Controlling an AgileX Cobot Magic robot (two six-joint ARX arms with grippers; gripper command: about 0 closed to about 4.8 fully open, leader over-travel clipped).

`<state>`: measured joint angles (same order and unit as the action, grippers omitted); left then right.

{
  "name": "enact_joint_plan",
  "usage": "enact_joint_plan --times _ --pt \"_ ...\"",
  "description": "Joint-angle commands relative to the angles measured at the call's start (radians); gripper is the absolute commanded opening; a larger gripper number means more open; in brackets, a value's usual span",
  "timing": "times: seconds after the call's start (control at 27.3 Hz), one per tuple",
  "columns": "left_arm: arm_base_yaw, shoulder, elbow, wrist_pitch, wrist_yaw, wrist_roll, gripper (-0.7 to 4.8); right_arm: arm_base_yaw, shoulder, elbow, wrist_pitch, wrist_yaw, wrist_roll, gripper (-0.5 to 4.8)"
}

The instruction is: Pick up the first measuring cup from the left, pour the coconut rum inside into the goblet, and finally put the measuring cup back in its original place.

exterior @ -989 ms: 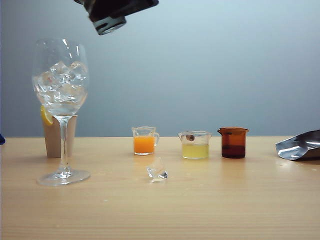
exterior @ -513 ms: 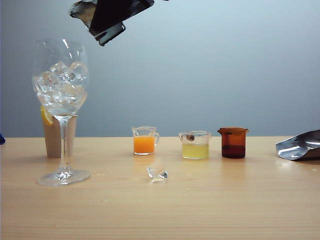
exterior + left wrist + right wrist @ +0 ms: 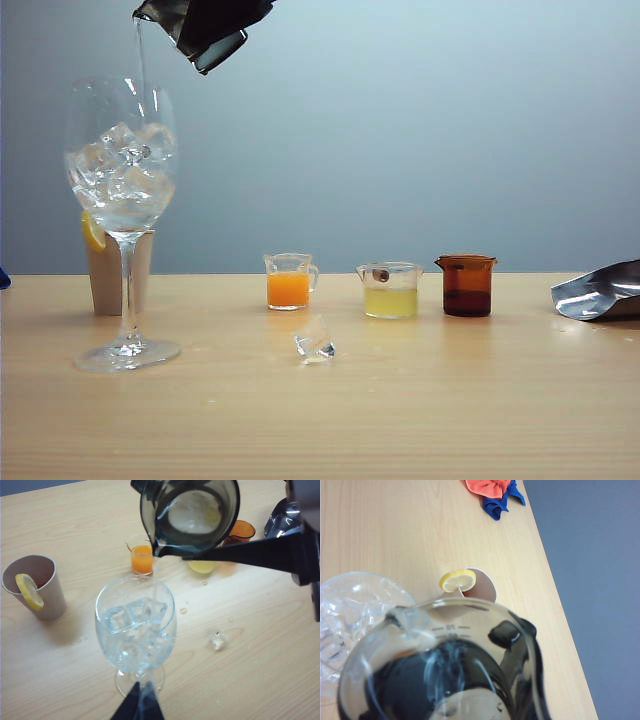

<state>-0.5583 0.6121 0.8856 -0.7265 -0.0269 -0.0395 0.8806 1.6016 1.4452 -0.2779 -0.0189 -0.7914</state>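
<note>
With my right gripper [image 3: 205, 30] clamped on the smoky dark-grey plastic measuring cup [image 3: 187, 515], I am tilting it above the tall clear stemmed goblet [image 3: 122, 200], and a thin clear stream of coconut rum [image 3: 139, 60] is falling into its ice-filled bowl. I am judging that a slow tilt with the lip over the rim is best. My left gripper [image 3: 137, 707] is hovering well above the table, jaws' width unclear. The beige paper cup [image 3: 35, 587] behind the goblet is standing clear of it; the orange-liquid cup [image 3: 289, 281] is standing well apart.
</note>
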Motion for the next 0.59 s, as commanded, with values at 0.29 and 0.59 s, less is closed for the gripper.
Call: enact_joint_plan --times 0.29,0.59 --pt "0.0 -0.001 0.006 0.002 0.005 -0.002 -0.06 0.001 0.018 0.007 0.042 0.011 -0.056 0.39" --pt "0.0 -0.001 0.005 0.002 0.005 -0.002 -0.06 0.001 0.02 0.007 0.05 0.024 -0.099 0.17"
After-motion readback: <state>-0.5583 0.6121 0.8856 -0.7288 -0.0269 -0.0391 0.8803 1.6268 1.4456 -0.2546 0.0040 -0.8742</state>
